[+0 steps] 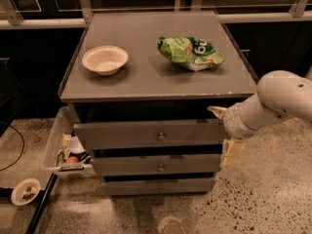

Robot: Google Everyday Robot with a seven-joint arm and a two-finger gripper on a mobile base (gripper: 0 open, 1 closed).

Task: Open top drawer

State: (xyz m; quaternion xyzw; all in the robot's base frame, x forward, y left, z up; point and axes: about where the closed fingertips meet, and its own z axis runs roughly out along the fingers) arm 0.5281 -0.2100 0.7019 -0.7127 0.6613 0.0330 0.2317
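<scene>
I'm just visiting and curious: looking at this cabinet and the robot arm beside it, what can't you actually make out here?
All from the one camera view:
- Inside of the top drawer: hidden behind its own front and the cabinet top.
- Gripper at the drawer's right end: whether it touches the drawer is unclear.
- Arm: cut off by the right edge.
- Bin on the floor: contents partly behind the cabinet, too small to name.
</scene>
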